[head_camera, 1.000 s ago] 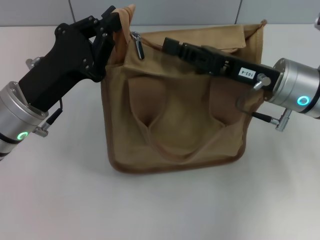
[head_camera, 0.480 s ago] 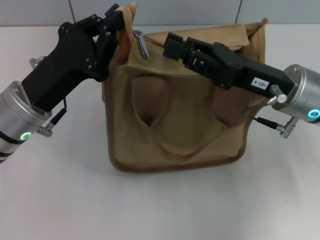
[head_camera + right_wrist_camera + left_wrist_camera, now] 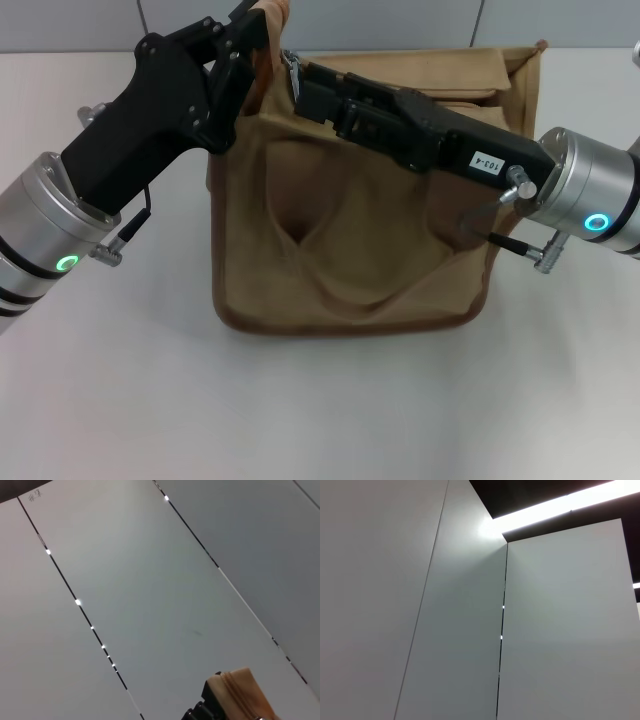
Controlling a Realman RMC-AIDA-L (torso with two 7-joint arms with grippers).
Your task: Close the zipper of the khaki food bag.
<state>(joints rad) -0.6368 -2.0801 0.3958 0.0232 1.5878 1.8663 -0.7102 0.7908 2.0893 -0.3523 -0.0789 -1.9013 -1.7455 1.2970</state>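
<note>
The khaki food bag (image 3: 350, 240) stands upright in the middle of the white table in the head view. My left gripper (image 3: 252, 22) is shut on the bag's top left corner and holds the fabric up. That raised corner (image 3: 235, 692), with zipper teeth along it, also shows in the right wrist view. The zipper's small silver pull tab (image 3: 291, 66) sticks up just right of the held corner. My right gripper (image 3: 300, 92) reaches across the bag's top from the right, its tip right beside the pull tab. The zipper line under my right arm is hidden.
One wide strap handle (image 3: 300, 240) sags down the bag's front face. Bare white table (image 3: 330, 400) surrounds the bag, with a grey wall behind. The left wrist view shows only wall and ceiling panels (image 3: 470, 630).
My right gripper has slid left along the bag's top up to the pull tab. My left gripper has shifted slightly right and up with the bag's corner.
</note>
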